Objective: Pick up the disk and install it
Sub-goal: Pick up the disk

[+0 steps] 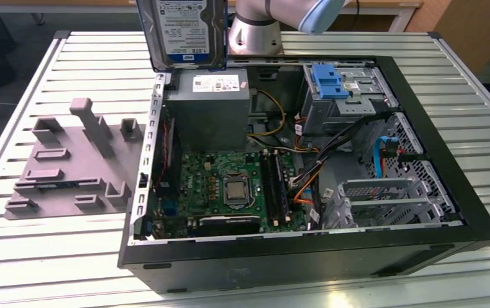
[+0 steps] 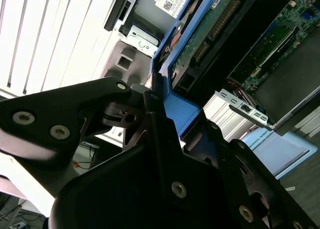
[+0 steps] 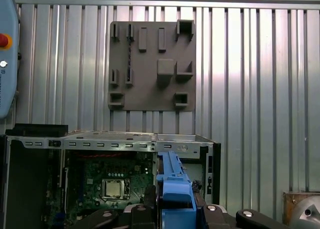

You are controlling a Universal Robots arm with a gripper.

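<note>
1. Slatted grey metal tabletop (image 1: 47,256): carries everything.
2. Open black computer tower case (image 1: 313,263): lies on its side, so I judge the bays are reachable from above.
3. Silver labelled disk with blue side rails (image 1: 182,32): upper centre of the exterior view, on edge, raised clear of the case.
4. Black claw (image 3: 175,211): clamped on the disk's rails.

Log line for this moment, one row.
held: flat silver hard disk with blue rails | gripper: shut on its blue rail | place: aloft over open black computer case, near grey power-supply box | install: not yet
</note>
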